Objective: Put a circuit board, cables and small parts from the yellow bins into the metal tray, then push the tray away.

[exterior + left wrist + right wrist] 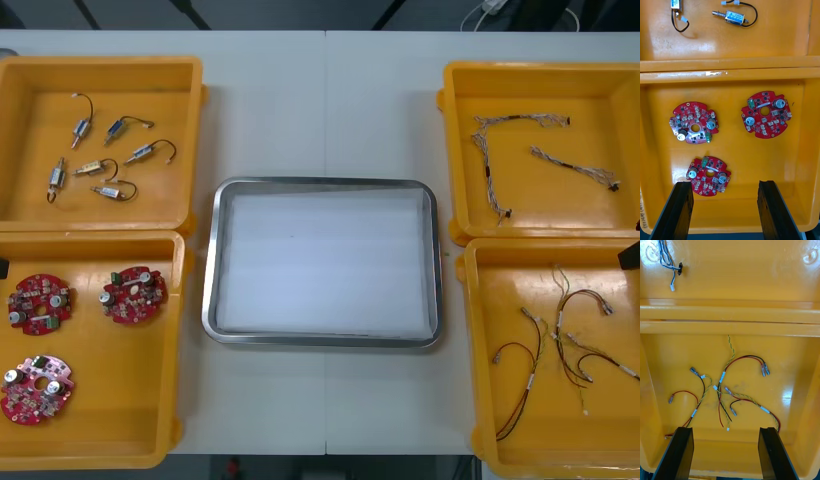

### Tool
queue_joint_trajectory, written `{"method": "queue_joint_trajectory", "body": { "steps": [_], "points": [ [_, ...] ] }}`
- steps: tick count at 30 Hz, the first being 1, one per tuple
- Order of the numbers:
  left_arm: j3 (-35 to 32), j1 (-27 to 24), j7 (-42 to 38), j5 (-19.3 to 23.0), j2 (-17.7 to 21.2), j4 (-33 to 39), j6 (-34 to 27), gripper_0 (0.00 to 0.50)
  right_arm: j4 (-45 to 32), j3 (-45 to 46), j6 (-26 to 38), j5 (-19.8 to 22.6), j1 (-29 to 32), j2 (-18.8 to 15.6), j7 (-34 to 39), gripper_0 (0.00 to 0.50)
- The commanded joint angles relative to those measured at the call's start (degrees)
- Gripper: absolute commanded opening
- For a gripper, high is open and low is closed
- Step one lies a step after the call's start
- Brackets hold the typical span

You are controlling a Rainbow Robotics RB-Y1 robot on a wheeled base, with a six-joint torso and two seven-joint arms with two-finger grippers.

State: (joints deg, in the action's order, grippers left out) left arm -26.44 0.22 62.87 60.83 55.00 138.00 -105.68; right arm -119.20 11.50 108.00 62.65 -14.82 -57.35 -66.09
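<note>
Left end effector (724,183) spread above circuit boards (766,114), apparently clear of them; right end effector (726,428) spread above red-and-yellow cables (724,390).

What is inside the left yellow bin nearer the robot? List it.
Three round red circuit boards lie apart, flat in the yellow bin; nothing covers them; their undersides are hidden.

The front camera looks steeply down from above on the table (320,90) and its four bins (30,150). Each wrist camera looks closely into one bin also seen from the front: right at the cables (740,358), left at the circuit boards (771,123).
</note>
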Motion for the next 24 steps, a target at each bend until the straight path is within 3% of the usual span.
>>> {"method": "queue_joint_trajectory", "body": {
  "steps": [1,24],
  "points": [
    [0.4,0.9,2.8,0.3,-0.4,1.2,0.6,0.500,-1.4,1.5,0.4,-0.3,0.5,0.3,1.4,0.500],
    [0.4,0.9,2.8,0.3,-0.4,1.2,0.6,0.500,-1.4,1.5,0.4,-0.3,0.5,0.3,1.4,0.500]
  ]
}}
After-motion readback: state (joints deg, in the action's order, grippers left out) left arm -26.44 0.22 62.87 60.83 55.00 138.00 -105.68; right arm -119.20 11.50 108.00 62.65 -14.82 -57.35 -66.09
